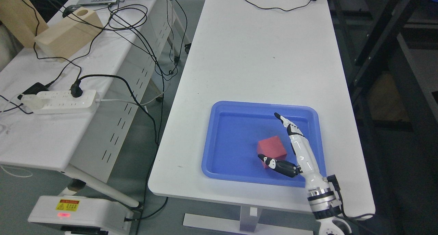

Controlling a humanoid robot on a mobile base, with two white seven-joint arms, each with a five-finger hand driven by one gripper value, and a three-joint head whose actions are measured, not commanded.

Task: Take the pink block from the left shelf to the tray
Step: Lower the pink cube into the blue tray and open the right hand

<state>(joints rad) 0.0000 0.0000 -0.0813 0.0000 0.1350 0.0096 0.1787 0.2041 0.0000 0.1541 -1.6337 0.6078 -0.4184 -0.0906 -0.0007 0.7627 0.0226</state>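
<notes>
A pinkish-red block lies inside the blue tray on the white table, near the tray's front right. My right hand comes in from the lower right and hovers over the tray beside the block. Its fingers are stretched out straight and its thumb reaches past the block's front edge. The hand is open and holds nothing. The left arm is out of view. A shelf shows on the right.
The white table extends far behind the tray, with a black cable at its far end. A second table on the left carries a power strip, cables and a wooden block. A dark rack stands on the right.
</notes>
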